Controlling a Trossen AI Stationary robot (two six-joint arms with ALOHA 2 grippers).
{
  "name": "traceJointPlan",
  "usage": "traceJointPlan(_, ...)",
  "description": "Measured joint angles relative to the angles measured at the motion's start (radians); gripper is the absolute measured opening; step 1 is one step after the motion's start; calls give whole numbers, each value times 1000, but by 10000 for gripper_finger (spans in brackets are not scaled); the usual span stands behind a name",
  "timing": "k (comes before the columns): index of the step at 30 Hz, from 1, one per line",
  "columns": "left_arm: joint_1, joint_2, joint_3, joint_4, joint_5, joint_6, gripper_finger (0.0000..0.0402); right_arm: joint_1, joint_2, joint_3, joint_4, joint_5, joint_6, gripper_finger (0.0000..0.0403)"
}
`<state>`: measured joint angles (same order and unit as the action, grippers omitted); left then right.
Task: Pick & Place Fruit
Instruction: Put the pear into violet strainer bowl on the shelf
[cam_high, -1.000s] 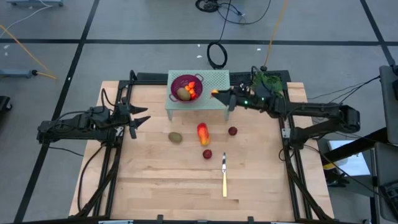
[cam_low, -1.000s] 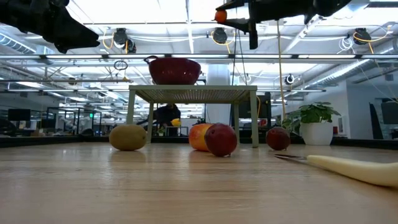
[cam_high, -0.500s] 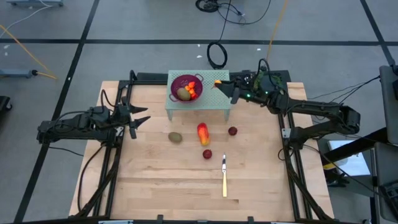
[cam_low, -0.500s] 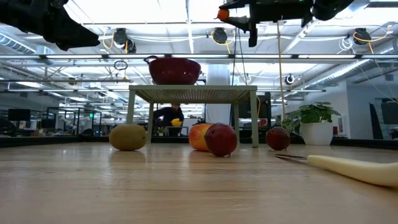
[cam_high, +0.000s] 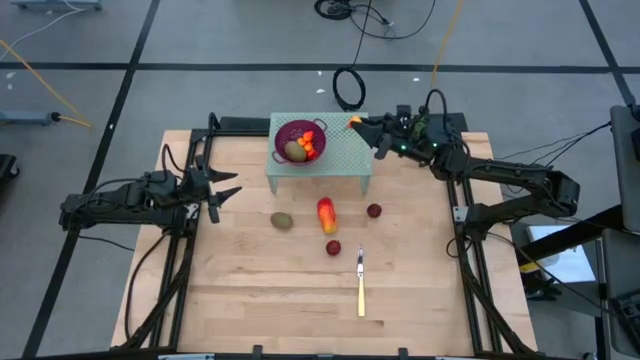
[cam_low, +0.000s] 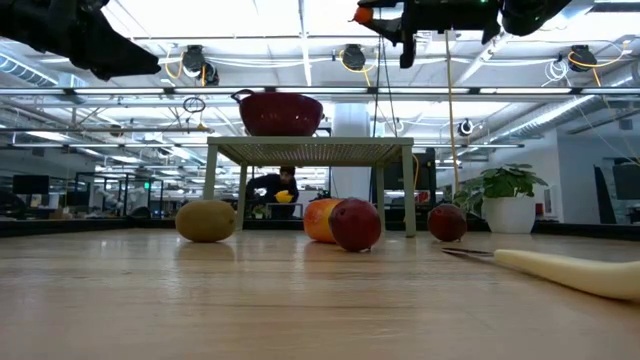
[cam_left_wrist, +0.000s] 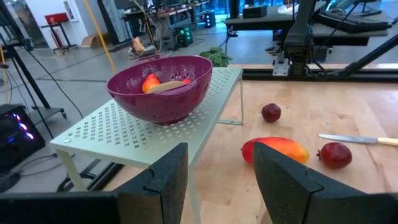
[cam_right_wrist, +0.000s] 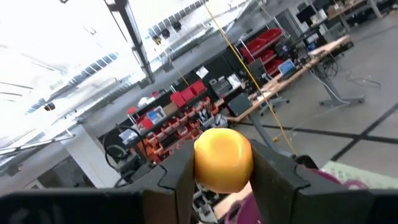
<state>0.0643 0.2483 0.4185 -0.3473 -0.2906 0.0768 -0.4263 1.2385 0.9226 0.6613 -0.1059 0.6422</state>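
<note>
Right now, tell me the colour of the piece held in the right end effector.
Orange-yellow piece, best seen in the right wrist view, pinched in the right end effector.

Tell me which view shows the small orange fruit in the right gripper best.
The right wrist view: the orange fruit fills the middle, clamped by the right gripper. The high view shows a speck above the green stand; the low view a sliver at the top edge; the left wrist view misses it.

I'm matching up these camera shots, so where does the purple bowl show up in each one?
High view: purple bowl on the green rack, top centre.
Low view: on the rack, left of centre.
Left wrist view: upper left, on the rack.
Right wrist view: only a purple edge, bottom right.
Shared landmark: the rack.
</note>
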Motion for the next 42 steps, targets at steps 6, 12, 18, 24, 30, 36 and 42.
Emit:
traceJointPlan(6,0,0,0,0,0,51,182,-1,0,8,15,2,-30,121)
traceJointPlan(12,0,0,0,0,0,62,182,-1,24,82,1,-4,-94,121)
traceJointPlan(18,0,0,0,0,0,76,182,-20,119,208,-71,-107,-153,121)
traceJointPlan(24,0,0,0,-1,0,83,182,-48,228,305,-86,-238,-229,121)
traceJointPlan(30,0,0,0,-2,0,97,182,-65,300,359,-125,-315,-364,121)
traceJointPlan(36,0,0,0,-2,0,112,182,-63,298,365,-140,-328,-586,121)
traceJointPlan(42,0,0,0,-2,0,112,182,-63,298,365,-153,-319,-685,121)
